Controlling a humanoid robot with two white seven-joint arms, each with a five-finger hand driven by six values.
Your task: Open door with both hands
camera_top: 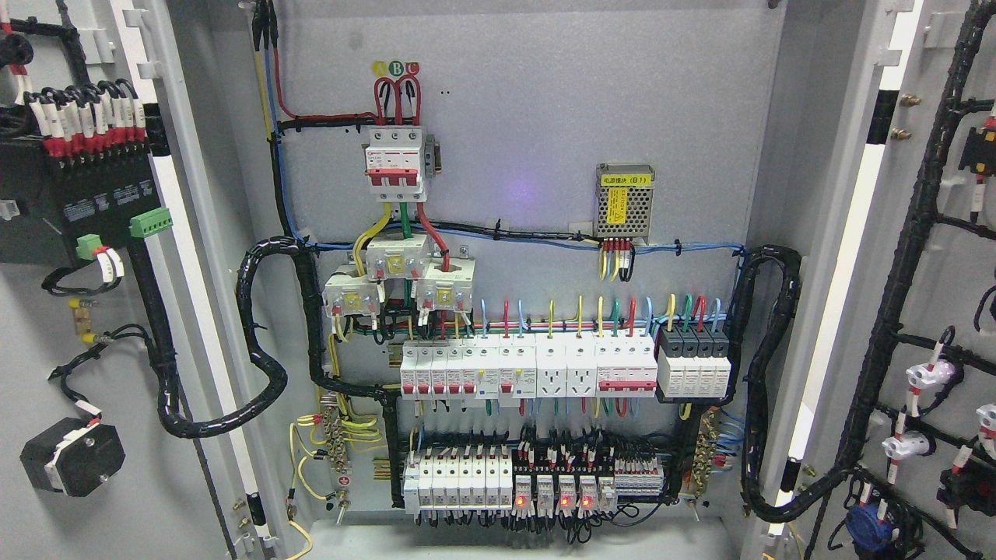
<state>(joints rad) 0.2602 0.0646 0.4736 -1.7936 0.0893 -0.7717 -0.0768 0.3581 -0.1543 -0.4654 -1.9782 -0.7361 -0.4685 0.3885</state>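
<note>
Both doors of the grey electrical cabinet stand swung wide open. The left door (101,435) shows its inner face with a black module and wired terminals. The right door (934,327) shows its inner face with black cable looms and the backs of switches. Between them the cabinet's back panel (545,117) is exposed, carrying a main breaker (395,162), a row of white breakers (529,369) and a lower row with red lit indicators (545,498). Neither of my hands nor any arm shows in the head view.
Thick black cable bundles loop from each door into the cabinet, at the left (257,373) and at the right (766,389). A small metal power supply (624,201) sits at the upper right of the panel. The cabinet floor (513,540) lies at the bottom.
</note>
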